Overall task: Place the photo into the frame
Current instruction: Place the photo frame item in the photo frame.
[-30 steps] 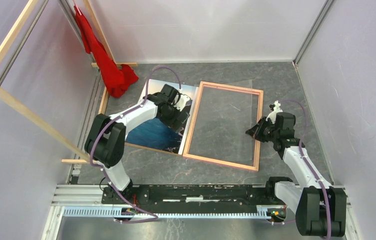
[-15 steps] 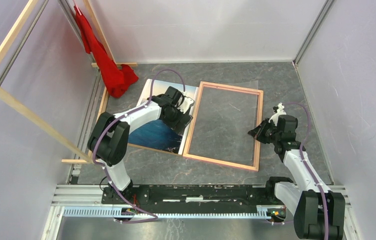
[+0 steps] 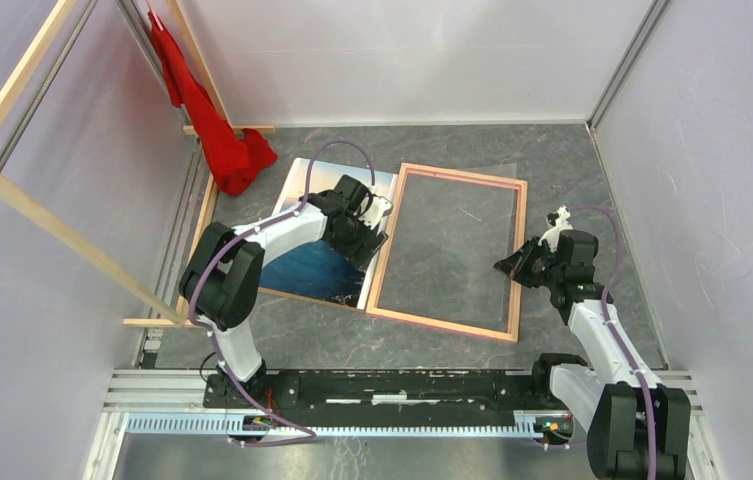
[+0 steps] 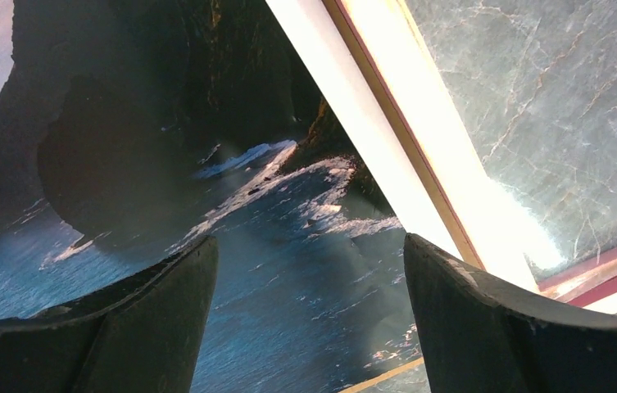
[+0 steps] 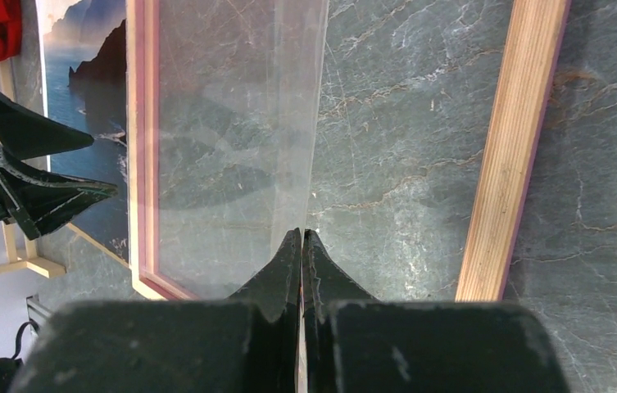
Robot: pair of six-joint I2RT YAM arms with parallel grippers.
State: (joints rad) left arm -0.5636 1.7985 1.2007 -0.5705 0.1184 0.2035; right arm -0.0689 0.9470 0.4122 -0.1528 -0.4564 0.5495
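Observation:
The photo (image 3: 310,268) lies face up at left on a brown backing board; its blue sea fills the lower left of the left wrist view (image 4: 247,205). The frame (image 3: 452,177) lies flat beside it, tan back up, its rail showing in the left wrist view (image 4: 419,139). My left gripper (image 3: 367,235) is open and empty, low over the photo's right edge (image 4: 309,246). My right gripper (image 3: 505,265) is over the frame's right rail (image 5: 518,147), shut (image 5: 301,233) on a clear plastic sheet (image 5: 239,123) that slants across the frame's opening.
A red cloth (image 3: 222,140) hangs at the back left beside wooden bars (image 3: 52,225). The backing board's edge (image 3: 297,296) sticks out under the photo. Walls close in on the left, back and right. Grey marble table (image 3: 552,160) lies round the frame.
My left gripper has moved a little to the right, towards the frame's left rail. My right gripper has shifted slightly and stays shut on the clear sheet.

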